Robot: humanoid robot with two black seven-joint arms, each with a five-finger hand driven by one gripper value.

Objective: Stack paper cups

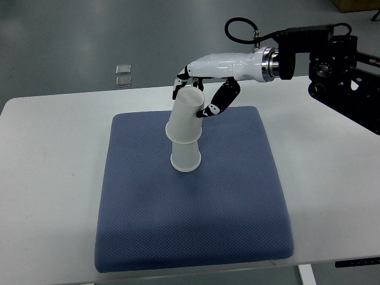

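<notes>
A white table point(47, 178) fills most of the view, and on it lies a blue cushion mat point(196, 225) with a fine woven texture. Near the middle of the mat, a little toward its far half, stands a lower paper cup point(185, 157) upside down, its wide rim on the fabric. Over it sits an upper paper cup point(185, 119), also upside down and tilted, its closed base leaning toward the far right. The right hand point(199, 95) reaches in from the right edge with a white palm and dark fingers point(217, 102). The fingers are curled around the top part of the upper cup and hold it. Behind the table, on the grey floor, two small metal squares point(123, 75) lie close together, one just beyond the other
</notes>
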